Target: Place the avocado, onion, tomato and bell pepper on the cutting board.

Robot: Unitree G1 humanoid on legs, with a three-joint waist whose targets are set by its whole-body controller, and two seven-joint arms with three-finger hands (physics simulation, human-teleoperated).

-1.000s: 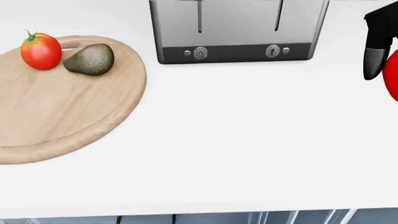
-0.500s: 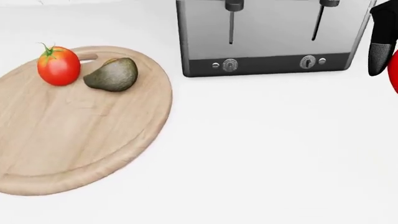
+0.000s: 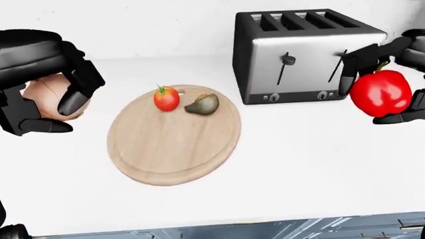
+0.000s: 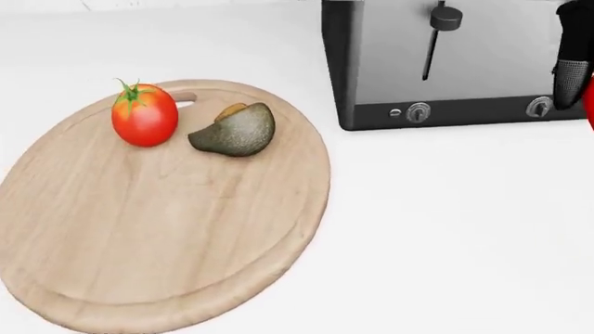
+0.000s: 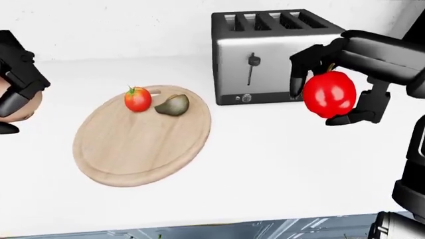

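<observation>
On the cutting board (image 3: 169,147): tomato (image 3: 166,98), avocado (image 3: 203,104); no legible writing.

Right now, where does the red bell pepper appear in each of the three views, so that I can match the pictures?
Left-eye view: bell pepper at the right edge, held in the right hand, beside the toaster.
Head view: only a red sliver at the right edge, under a dark finger.
Right-eye view: right of centre, the fingers round it.
Shared landmark: the toaster, just left of the pepper in every view.
</observation>
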